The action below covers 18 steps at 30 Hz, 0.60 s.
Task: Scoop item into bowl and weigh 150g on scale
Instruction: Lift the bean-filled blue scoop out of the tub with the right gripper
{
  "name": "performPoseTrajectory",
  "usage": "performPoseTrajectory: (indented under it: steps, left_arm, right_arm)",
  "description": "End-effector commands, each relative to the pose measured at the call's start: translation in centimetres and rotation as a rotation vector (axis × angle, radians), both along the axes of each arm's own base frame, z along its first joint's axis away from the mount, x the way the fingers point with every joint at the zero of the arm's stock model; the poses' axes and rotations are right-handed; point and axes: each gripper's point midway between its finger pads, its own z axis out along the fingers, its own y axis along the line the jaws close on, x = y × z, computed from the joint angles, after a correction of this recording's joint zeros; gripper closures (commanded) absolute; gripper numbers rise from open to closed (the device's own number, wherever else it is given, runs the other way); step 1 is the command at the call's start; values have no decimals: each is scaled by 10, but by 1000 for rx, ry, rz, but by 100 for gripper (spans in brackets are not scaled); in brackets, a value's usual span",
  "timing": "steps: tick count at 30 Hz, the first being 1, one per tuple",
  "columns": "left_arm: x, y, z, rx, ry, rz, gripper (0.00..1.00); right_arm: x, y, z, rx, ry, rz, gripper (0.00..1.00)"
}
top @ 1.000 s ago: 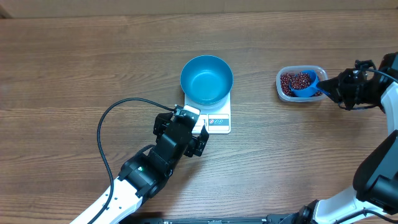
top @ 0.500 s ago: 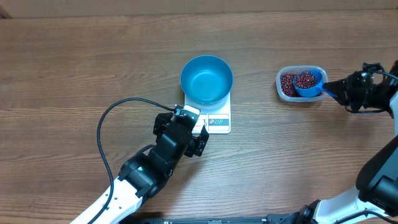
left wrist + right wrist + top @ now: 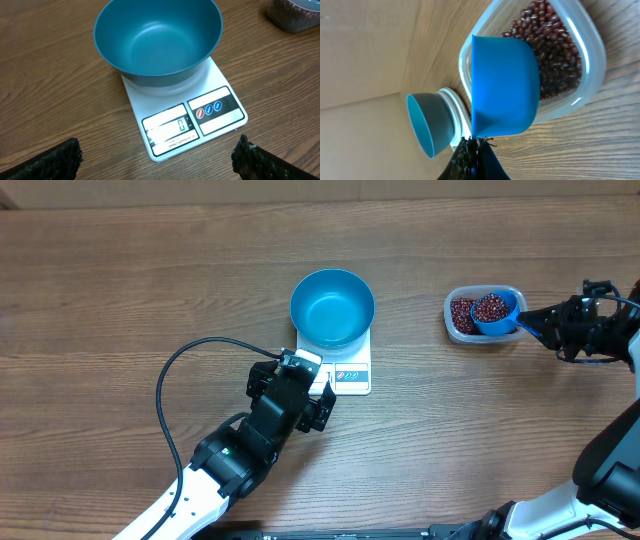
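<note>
Right hand (image 3: 545, 327) grips scoop (image 3: 497, 317), beans (image 3: 490, 305) heaped, over tub (image 3: 460, 339) edge.

bowl (image 3: 332, 307) on scale (image 3: 350, 376), scoop (image 3: 494, 313) — apparently — over tub (image 3: 449, 330)

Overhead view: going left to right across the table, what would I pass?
Black cable → blue bowl → clear tub of beans → right arm's wrist.
</note>
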Motion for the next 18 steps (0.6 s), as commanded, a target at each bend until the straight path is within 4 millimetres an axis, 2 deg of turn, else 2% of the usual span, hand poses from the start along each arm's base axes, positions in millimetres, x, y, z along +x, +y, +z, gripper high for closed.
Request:
performPoseTrajectory:
  steps: [1,18]
  left_arm:
    - [1,5,-5,32,-2,8,0]
    - [1,5,-5,31,-2,9,0]
  right_arm:
    - [-1,6,8,42,-56,34,96]
    - [3,7,13,60,-91,39,96]
